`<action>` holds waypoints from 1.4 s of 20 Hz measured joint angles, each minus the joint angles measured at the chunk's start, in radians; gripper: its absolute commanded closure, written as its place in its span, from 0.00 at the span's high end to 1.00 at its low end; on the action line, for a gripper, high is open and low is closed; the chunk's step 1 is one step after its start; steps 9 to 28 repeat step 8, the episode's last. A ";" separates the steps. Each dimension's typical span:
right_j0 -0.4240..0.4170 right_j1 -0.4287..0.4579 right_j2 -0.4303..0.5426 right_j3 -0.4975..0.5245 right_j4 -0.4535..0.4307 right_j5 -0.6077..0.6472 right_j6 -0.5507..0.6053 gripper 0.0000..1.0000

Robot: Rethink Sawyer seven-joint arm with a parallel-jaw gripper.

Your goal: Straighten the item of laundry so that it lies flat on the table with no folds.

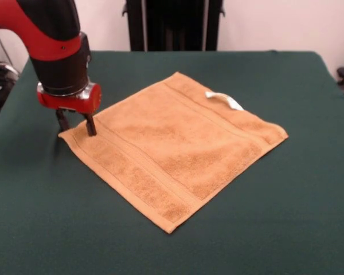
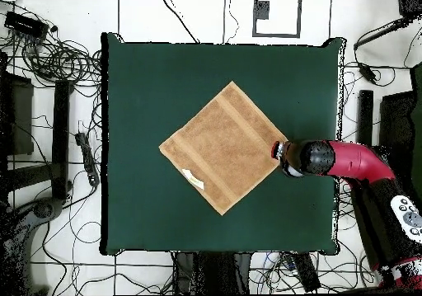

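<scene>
The pincer (image 1: 75, 122) stands straight down at the towel's (image 1: 175, 146) corner at 9 o'clock in the front view. Its two dark fingers (image 1: 90, 124) are parted, one planted on the towel just inside the corner, the other at the cloth's very edge, beside the table (image 1: 286, 217). Nothing shows between them, so it looks released rather than grasping; whether a pinch of terry is caught at the tips cannot be told. Above the fingers sits a red wrist block, then a black cylinder, then the red arm (image 1: 40, 40) running out past 10 o'clock.

In the overhead view the pincer (image 2: 278, 154) meets the towel's (image 2: 222, 147) corner at 3 o'clock, and the arm (image 2: 354, 162) stretches away toward 3 o'clock, past the table's (image 2: 140, 78) edge.

The towel lies spread open as a diamond, roughly mid-table, a little toward 3 o'clock overhead. It looks flat, with all four corners showing and no fold turned over. Woven bands run parallel to two opposite edges: in the front view one near the 7 o'clock side, one near the 1 o'clock side. A small white label (image 1: 223, 99) sticks out at the edge toward 1 o'clock in the front view, lying partly on the towel; overhead the label (image 2: 194, 177) sits near the 7 o'clock edge.

Green table shows on every side of the towel. Cables (image 2: 49, 54) lie on the floor around it.
</scene>
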 measured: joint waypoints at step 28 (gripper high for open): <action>0.019 -0.007 -0.011 -0.012 -0.004 0.026 0.000 1.00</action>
